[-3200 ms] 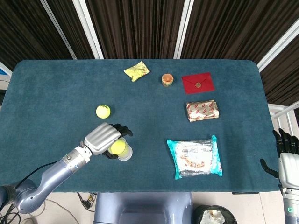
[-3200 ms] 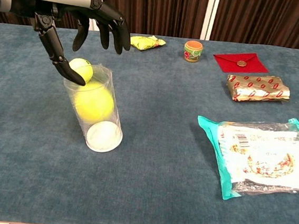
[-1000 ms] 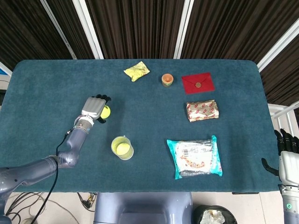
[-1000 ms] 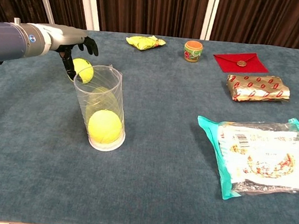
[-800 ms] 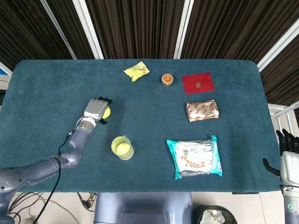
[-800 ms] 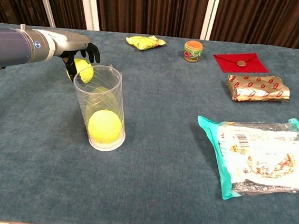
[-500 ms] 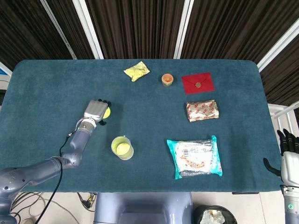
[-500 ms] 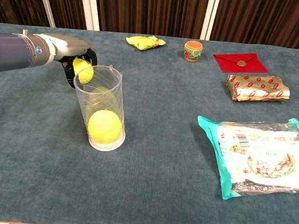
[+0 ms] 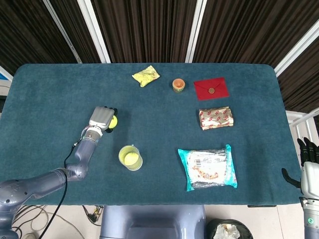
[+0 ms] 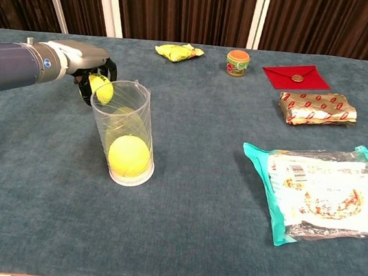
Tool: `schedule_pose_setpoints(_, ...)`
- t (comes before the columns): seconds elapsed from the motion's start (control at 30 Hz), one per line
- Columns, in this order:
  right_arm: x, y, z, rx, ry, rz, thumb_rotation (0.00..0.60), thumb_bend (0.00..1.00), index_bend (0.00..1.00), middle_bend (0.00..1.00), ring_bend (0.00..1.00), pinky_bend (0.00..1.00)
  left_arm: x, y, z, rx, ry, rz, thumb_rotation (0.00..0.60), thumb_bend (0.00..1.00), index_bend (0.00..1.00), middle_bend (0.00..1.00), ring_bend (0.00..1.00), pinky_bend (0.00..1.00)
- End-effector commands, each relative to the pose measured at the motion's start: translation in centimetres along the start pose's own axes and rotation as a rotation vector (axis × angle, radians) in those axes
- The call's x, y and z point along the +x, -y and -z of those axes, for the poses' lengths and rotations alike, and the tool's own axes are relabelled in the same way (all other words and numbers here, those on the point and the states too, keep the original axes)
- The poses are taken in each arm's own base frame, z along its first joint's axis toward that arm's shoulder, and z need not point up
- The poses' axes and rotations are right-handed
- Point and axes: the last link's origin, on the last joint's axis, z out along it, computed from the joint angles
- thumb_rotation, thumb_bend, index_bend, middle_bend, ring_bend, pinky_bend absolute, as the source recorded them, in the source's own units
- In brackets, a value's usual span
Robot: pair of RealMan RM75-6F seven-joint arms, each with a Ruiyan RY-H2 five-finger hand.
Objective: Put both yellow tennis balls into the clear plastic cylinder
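The clear plastic cylinder [image 9: 130, 158] stands upright near the table's front left, with one yellow tennis ball [image 10: 129, 155] resting at its bottom. Just behind the cylinder [image 10: 122, 132] is the second yellow tennis ball [image 10: 101, 87]. My left hand [image 10: 87, 63] has its dark fingers curled round that ball, gripping it. From above, the left hand [image 9: 102, 118] covers only part of this ball [image 9: 113, 121]. My right hand [image 9: 310, 162] hangs beyond the table's right edge, fingers apart and holding nothing.
A large snack bag [image 9: 208, 168] lies right of the cylinder. Further back are a gold-red packet [image 9: 216, 118], a red envelope [image 9: 211, 88], a small orange-lidded jar [image 9: 178, 85] and a yellow pouch [image 9: 145, 75].
The left hand left the cylinder after the first ball dropped to its bottom, moved back to the second ball, and closed its fingers round it. The right hand stayed put.
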Motion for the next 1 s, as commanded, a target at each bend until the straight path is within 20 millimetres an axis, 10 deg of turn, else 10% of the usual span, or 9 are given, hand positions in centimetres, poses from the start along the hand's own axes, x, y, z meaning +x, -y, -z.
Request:
schedule_pose_setpoints(0.03,0.0,-0.1,0.0,-0.005,0.002,-0.001,0.6,0.34,0.0,0.02,0.02,0.0,0.1,0.1,0.0,0.004,-0.007,0.003,0.6,0.26,0.38,0.45,0.37,0.55)
schedule_pose_setpoints(0.43,0.0,0.0,-0.1,-0.011,0.0,-0.009,0.6,0.34,0.0,0.02,0.02,0.0,4.7,0.6,1.8,-0.033,-0.099,0.064,0.6,0.31,0.4,0.46,0.38,0.55)
schedule_pose_setpoints(1.0,-0.3,0.5,0.2,0.007,0.008,0.003,0.6,0.34,0.0,0.02,0.02,0.0,15.0,0.0,12.7,-0.235,-0.256,0.151,0.6,0.3,0.4,0.46,0.38,0.56)
